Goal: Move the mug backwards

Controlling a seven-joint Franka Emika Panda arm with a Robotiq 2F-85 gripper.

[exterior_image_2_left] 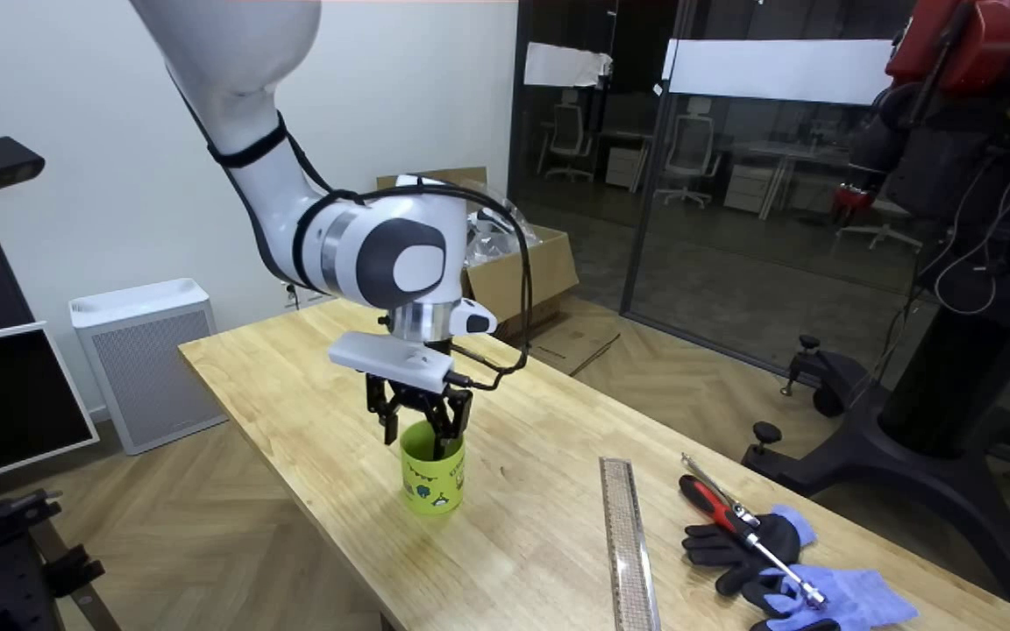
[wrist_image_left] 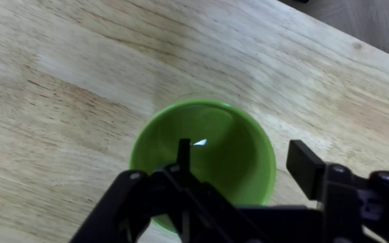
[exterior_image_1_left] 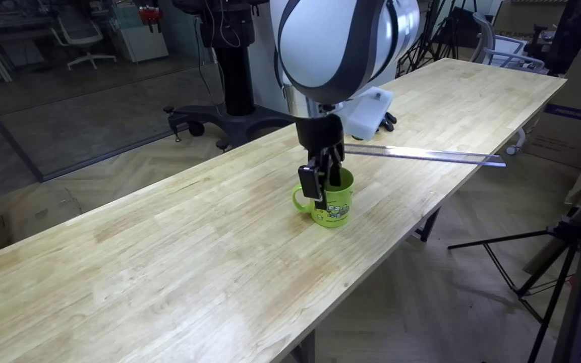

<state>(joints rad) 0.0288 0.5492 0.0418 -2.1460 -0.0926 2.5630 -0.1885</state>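
Note:
The lime-green mug stands upright on the wooden table and shows in both exterior views [exterior_image_1_left: 335, 216] [exterior_image_2_left: 433, 487]. Its loop handle shows in an exterior view [exterior_image_1_left: 299, 199], and small printed figures are on its wall. My gripper [exterior_image_2_left: 416, 442] is above the mug, pointing down and open. In the wrist view, the gripper [wrist_image_left: 240, 160] straddles the rim of the mug [wrist_image_left: 214, 130]. One finger is over or within the mouth; the other is outside the wall, with a gap between. The gripper arms hide the lower part of the rim there, and the handle is hidden.
A clear ruler [exterior_image_1_left: 421, 154] lies across the table, which also shows in an exterior view [exterior_image_2_left: 628, 543]. Dark and blue gloves [exterior_image_2_left: 847, 600] and a red-handled screwdriver [exterior_image_2_left: 715, 504] lie near the table's edge. The table's long edge [exterior_image_1_left: 376, 267] runs near the mug.

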